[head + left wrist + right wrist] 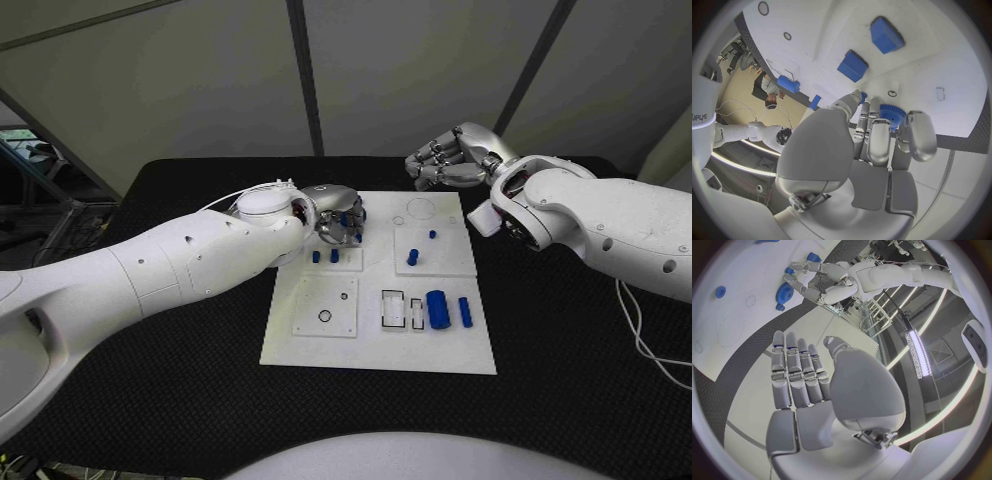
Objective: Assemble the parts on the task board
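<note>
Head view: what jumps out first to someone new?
The white task board in the middle of the black table, dotted with small blue parts. The left hand is down at the board's far left corner, its fingers against a blue toothed gear, as the left wrist view shows. The right hand hangs above the table beyond the board's far edge, holding nothing.

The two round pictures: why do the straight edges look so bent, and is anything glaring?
Both wrist views come through fisheye lenses: in the left wrist view the task board edge curves. In the right wrist view a ceiling light strip glares bright. The head view keeps the board's edges straight.
</note>
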Tool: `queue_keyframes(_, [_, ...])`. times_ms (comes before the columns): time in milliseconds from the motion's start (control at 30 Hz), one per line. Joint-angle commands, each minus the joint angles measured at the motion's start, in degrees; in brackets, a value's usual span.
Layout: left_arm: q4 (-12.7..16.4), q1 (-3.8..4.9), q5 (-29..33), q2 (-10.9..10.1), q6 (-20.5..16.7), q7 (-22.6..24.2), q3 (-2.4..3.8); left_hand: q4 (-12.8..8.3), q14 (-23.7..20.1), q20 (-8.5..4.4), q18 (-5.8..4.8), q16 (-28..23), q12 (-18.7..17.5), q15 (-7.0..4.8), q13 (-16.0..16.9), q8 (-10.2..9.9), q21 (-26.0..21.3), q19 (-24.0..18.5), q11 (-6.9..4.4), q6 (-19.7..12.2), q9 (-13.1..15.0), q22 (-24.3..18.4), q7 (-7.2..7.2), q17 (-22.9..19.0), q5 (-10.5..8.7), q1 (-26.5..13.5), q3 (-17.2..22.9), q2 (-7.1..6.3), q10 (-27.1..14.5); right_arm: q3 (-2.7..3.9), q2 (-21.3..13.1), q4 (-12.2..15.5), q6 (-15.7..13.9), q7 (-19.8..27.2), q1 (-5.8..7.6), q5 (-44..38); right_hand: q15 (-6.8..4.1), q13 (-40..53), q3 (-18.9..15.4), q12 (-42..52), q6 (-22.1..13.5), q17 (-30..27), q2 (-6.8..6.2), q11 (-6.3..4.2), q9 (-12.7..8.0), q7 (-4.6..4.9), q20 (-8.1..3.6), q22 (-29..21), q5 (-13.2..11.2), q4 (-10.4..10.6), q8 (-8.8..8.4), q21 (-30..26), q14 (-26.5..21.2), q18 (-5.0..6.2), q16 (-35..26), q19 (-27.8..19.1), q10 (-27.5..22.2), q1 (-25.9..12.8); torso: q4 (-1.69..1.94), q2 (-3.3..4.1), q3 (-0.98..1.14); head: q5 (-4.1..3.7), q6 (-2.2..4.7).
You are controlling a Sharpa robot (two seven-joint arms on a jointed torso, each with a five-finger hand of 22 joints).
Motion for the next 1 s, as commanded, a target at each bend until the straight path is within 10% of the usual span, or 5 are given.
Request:
queue_keyframes(33, [0.0, -0.07, 0.2, 0.2, 0.6, 0.1, -0.04, -0.1, 0.7, 0.11, 1.0, 0.1, -0.5, -0.09, -0.1, -0.4, 0.4, 0.4, 0.08, 0.1, -0.1, 1.5, 0.16, -0.1, 0.17, 0.6, 0.6, 0.06, 0.6, 0.03, 0.1, 0.1, -0.1, 0.2, 0.1, -0.1, -0.05, 0.0, 0.0, 0.1, -0.3, -0.1, 0.12, -0.01, 0.0, -0.15, -0.11, 0.0, 0.4, -0.4, -0.13, -0.2, -0.2, 0.32, -0.3, 0.4, -0.4, 0.0, -0.04, 0.05, -0.01, 0.03, 0.07])
queue_keyframes(1000, [0.3, -0.09, 1.1, 0.4, 0.5, 0.3, -0.05, -1.6, 0.9, -0.28, 0.79, 0.5, -2.1, -0.63, -0.8, -1.7, 1.7, 0.7, -0.6, 2.1, -0.6, 2.8, -0.19, -0.2, 0.06, 1.7, 4.1, 0.98, 3.7, 0.03, 0.2, 0.1, 0.1, 0.1, 0.1, -0.2, -0.05, 0.0, 0.0, 0.1, -0.3, -0.1, 0.12, -0.01, 0.0, -0.15, -0.11, 0.0, 0.4, -0.4, -0.13, -0.2, -0.2, 0.32, -0.3, 0.4, -0.4, 0.0, 0.0, 0.0, -0.02, -0.09, -0.03])
